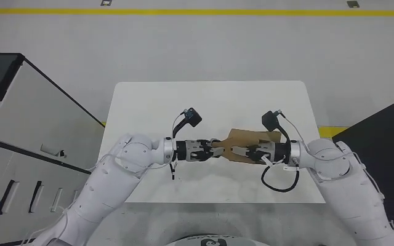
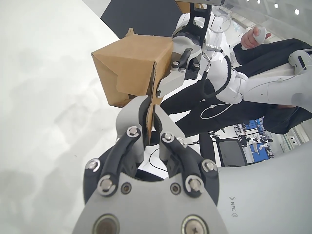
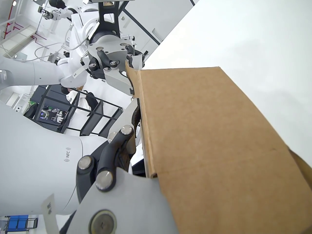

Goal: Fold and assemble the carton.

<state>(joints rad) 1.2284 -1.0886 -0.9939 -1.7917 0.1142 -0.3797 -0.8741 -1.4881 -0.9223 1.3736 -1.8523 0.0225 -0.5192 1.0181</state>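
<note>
Top view: above the near middle of the white counter, the brown cardboard carton hangs between both arms. It is opened into a box with one end's flaps folded inward, but closing looks unfinished. The left claw is clamped on a flap edge, and the right claw pinches the side close by.

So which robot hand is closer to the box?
Neither, it's a tie: both are touching it. The left hand pinches a flap at one end of the box, and the right hand grips the side near the same end.
</note>
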